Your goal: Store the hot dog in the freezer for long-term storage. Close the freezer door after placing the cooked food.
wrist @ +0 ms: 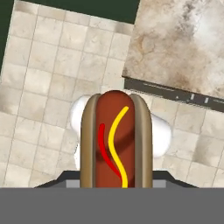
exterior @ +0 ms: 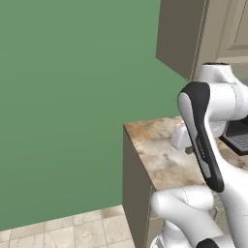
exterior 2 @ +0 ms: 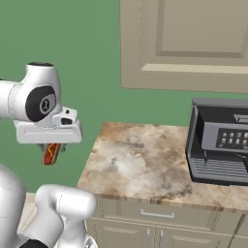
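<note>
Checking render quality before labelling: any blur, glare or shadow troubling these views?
Hand view: hot dog sharp, a faint shadow band across the sausage. Right base view: it hangs small and soft-edged under the pincer; counter evenly lit, no glare. Left base view: flat lighting.

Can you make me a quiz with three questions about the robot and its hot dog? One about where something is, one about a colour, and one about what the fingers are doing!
1. Where is the hot dog?
A. On the marble counter
B. Held out over the tiled floor
C. On top of the coffee machine

2. What colours are the two squiggles on the sausage?
A. Red and yellow
B. Green and white
C. Blue and black

3. What is the gripper doing?
A. Wide open with nothing in it
B. Shut on the hot dog
C. Pushing a cabinet door

Answers:
1. B: the hand view shows the tiled floor below it, with the marble counter off to one side.
2. A: a red line and a yellow line run along the sausage.
3. B: the hot dog hangs under the hand in the right base view.
</note>
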Available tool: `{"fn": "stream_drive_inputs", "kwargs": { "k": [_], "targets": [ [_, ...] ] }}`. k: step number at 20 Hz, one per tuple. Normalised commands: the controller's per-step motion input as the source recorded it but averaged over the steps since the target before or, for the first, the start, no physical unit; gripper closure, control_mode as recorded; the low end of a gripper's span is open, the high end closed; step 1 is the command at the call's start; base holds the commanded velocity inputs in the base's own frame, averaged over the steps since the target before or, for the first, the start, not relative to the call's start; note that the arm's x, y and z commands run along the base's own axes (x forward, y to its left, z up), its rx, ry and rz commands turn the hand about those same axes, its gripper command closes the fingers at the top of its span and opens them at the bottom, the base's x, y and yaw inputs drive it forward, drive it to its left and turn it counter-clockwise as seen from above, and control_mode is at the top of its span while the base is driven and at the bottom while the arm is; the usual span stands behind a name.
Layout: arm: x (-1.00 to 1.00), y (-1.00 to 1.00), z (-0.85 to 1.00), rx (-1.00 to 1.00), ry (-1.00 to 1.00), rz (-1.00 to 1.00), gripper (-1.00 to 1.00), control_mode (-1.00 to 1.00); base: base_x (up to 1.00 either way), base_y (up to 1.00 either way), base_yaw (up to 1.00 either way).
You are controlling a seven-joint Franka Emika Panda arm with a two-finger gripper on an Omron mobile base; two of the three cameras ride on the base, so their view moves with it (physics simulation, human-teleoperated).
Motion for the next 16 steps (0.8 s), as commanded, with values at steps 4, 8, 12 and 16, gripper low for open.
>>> {"fn": "stream_drive_inputs", "kwargs": {
  "k": [4,8,12,16],
  "targets": [
    [-0.79,0.38,0.13,-0.09,0.00,0.16,1.00,-1.00,0.00,0.00,0.00],
    [-0.34,0.07,0.04,-0.02,0.05,0.00,1.00,-1.00,0.00,0.00,0.00],
    [-0.08,-0.27,0.00,0.08,0.14,-0.07,1.00,-1.00,0.00,0.00,0.00],
    [0.00,-0.39,0.00,0.11,0.19,-0.18,1.00,-1.00,0.00,0.00,0.00]
  ]
}}
